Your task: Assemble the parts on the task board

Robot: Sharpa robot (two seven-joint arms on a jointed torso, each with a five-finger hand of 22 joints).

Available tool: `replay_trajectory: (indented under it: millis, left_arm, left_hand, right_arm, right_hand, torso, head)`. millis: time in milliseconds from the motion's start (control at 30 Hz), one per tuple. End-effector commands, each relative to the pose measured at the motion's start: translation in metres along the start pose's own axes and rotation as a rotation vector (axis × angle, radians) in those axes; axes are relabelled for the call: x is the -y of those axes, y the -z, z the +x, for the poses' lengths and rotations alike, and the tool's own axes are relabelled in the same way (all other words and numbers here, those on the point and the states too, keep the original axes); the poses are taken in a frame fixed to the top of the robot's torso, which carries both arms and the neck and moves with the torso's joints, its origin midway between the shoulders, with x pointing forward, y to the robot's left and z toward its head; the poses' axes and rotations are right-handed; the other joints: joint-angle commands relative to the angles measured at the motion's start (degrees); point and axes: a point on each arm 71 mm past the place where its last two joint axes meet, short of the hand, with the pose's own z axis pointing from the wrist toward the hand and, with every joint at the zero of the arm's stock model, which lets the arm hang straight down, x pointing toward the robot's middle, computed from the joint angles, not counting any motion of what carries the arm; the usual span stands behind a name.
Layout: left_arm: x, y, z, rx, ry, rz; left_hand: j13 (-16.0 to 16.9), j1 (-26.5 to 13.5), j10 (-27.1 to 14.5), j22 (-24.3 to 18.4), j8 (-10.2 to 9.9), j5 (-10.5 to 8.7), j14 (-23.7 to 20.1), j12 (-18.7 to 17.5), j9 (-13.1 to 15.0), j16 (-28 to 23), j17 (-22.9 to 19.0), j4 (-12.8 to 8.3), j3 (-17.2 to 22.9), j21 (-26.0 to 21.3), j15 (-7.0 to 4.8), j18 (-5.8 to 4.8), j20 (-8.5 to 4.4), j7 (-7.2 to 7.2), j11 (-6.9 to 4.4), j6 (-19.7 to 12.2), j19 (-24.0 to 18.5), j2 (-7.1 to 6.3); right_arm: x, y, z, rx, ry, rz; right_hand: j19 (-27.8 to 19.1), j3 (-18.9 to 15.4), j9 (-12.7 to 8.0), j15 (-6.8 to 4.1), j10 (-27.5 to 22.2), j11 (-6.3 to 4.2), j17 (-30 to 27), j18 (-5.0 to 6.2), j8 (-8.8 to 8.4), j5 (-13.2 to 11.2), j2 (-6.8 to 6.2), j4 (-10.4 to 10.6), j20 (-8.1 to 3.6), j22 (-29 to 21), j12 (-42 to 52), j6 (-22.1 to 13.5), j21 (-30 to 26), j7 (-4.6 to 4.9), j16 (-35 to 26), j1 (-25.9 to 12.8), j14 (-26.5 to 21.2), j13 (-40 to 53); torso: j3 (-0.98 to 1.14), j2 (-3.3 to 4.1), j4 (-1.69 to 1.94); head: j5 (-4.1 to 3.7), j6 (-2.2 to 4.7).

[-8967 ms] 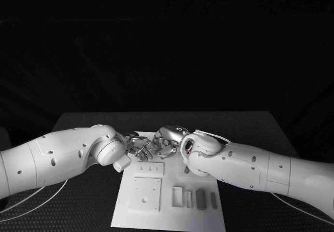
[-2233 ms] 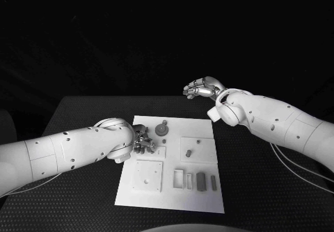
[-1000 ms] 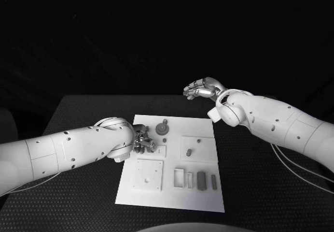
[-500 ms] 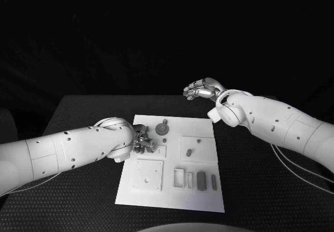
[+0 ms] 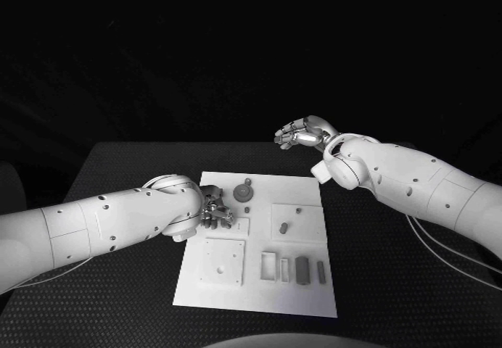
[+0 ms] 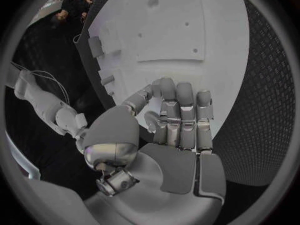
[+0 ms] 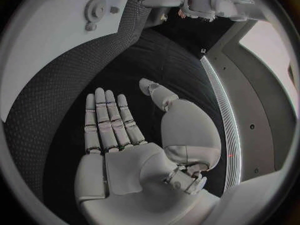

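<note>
Head view: left robot hand (image 5: 215, 212) curled at board (image 5: 303, 290) left edge, possibly pinching part; right robot hand (image 7: 125, 135) spread, parked clear.

I see a matt, smooth white plastic-looking task board (image 5: 303, 190) lying on a black table (image 5: 136, 163) with a rough, woven-textured surface. My left hand (image 6: 172, 122) and right hand (image 7: 128, 135) look like brushed silver metal, on glossy white arms.
</note>
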Motion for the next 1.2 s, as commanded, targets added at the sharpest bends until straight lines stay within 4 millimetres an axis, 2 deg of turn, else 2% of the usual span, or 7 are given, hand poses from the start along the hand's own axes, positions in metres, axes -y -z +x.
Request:
replay_trajectory:
  millis: [33, 467, 533, 633, 733, 933, 1200]
  left_arm:
    - [-0.0026, -0.0016, 0.0042, -0.023, -0.028, -0.017]
    - [0.0004, -0.0013, 0.0061, -0.036, -0.037, -0.01]
    - [0.0005, -0.0013, 0.0062, -0.037, -0.038, -0.01]
    - [-0.0004, -0.0014, 0.0058, -0.036, -0.037, -0.012]
    - [-0.002, -0.0013, 0.0049, -0.028, -0.033, -0.016]
    - [-0.0038, -0.0016, 0.0037, -0.021, -0.028, -0.019]
    - [-0.0046, -0.0016, 0.0025, -0.01, -0.02, -0.02]
  left_hand:
    - [0.1, -0.7, 1.4, -0.1, -0.1, -0.19, 0.0, -0.3, 8.7, 0.3, -0.1, 0.6, 0.0, 0.3, -0.21, 0.49, -5.77, -2.94, -1.87, 3.4, -0.3, -0.11]
    - [0.8, -1.3, 1.7, -0.3, -0.1, -0.22, 0.2, 0.1, 9.0, 0.9, 0.0, 1.1, -0.5, 0.8, -0.33, 0.58, -5.86, -3.18, -2.05, 4.0, -0.4, -1.05]
    - [1.0, -1.8, 1.6, -0.5, -0.2, -1.08, 0.1, 0.2, 9.0, 1.0, 0.0, 1.6, -0.8, 0.9, -0.36, 0.61, -5.9, -3.19, -2.07, 4.0, -0.5, -2.0]
    - [1.3, -3.3, 1.5, -0.8, -0.5, -5.76, 0.0, 0.1, 9.2, 1.1, -0.2, 3.0, -1.6, 1.1, -0.42, 0.71, -5.98, -3.23, -2.11, 4.0, -0.7, -4.0]
    - [1.4, -4.8, 1.5, -1.1, -0.7, -8.23, -0.1, 0.0, 9.3, 1.2, -0.3, 4.1, -2.5, 1.2, -0.46, 0.78, -6.02, -3.24, -2.13, 4.0, -0.9, -5.43]
    - [1.8, -7.9, 1.3, -1.7, -1.0, -8.69, -0.4, -0.2, 9.6, 1.4, -0.5, 3.7, -7.3, 1.5, -0.53, 1.06, -6.1, -3.29, -2.16, 4.0, -1.4, -6.23]
    - [1.9, -8.3, 1.2, -2.0, -1.1, -8.77, -0.5, -0.3, 9.8, 1.4, -0.6, 3.5, -8.4, 1.5, -0.57, 1.19, -6.13, -3.3, -2.14, 3.9, -1.5, -6.33]
  right_arm:
    - [-0.0004, 0.0002, 0.0013, -0.016, -0.002, -0.005]
    - [-0.0007, 0.0007, 0.0016, -0.02, -0.002, -0.005]
    - [-0.0006, 0.0008, 0.0015, -0.02, -0.001, -0.005]
    - [-0.0003, 0.001, 0.0011, -0.02, -0.001, -0.004]
    - [-0.0002, 0.0009, 0.0013, -0.023, 0.0, -0.002]
    - [-0.0003, 0.0011, 0.0018, -0.029, 0.01, -0.003]
    - [-0.0009, 0.0014, 0.0033, -0.038, 0.02, -0.006]
  right_hand:
    - [-0.2, -0.3, -0.1, 0.1, 0.4, -0.13, -0.1, -0.06, 0.19, 0.3, 0.32, 0.0, 0.07, 0.1, -0.4, -0.4, -0.1, 0.68, -0.4, 0.2, -0.1, 0.0]
    - [-0.3, -0.4, -0.1, 0.21, 0.5, -0.14, -0.2, -0.12, 0.2, 0.3, 0.3, 0.0, 0.09, 0.1, -0.6, -0.4, -0.3, 0.66, -0.5, 0.2, -0.3, 0.0]
    - [-0.3, -0.4, -0.2, 0.23, 0.5, -0.14, -0.2, -0.13, 0.2, 0.3, 0.29, 0.0, 0.09, 0.1, -0.6, -0.5, -0.3, 0.66, -0.5, 0.2, -0.3, 0.0]
    - [-0.4, -0.4, -0.2, 0.26, 0.5, -0.14, -0.3, -0.15, 0.19, 0.3, 0.26, 0.0, 0.1, 0.1, -0.7, -0.5, -0.4, 0.66, -0.5, 0.2, -0.4, 0.0]
    - [-0.5, -0.5, -0.2, 0.32, 0.4, -0.14, -0.3, -0.19, 0.19, 0.3, 0.22, -0.1, 0.1, 0.2, -0.8, -0.5, -0.5, 0.63, -0.6, 0.2, -0.5, 0.0]
    - [-0.9, -0.5, -0.4, 0.6, 0.4, -0.09, -0.5, -0.33, 0.12, 0.4, 0.07, -0.3, 0.13, 0.2, -1.2, -0.7, -0.9, 0.65, -0.8, 0.5, -0.9, 0.0]
    - [-1.3, -0.6, -0.5, 0.87, 0.3, -0.01, -0.7, -0.49, 0.1, 0.6, 0.02, -0.2, 0.18, 0.2, -1.7, -0.9, -1.3, 0.7, -1.1, 0.6, -1.3, 0.0]
  torso:
    - [0.0, -0.02, 0.02]
    - [0.01, 0.0, 0.01]
    - [0.01, -0.01, 0.01]
    - [0.0, -0.03, 0.03]
    - [-0.01, -0.02, 0.03]
    - [0.0, -0.02, 0.04]
    - [-0.06, -0.01, 0.02]
  head:
    - [-0.04, -0.05]
    - [-0.18, -0.16]
    - [-0.2, -0.09]
    - [-0.18, -0.09]
    - [-0.23, -0.12]
    - [-0.26, -0.05]
    - [-0.24, -0.09]
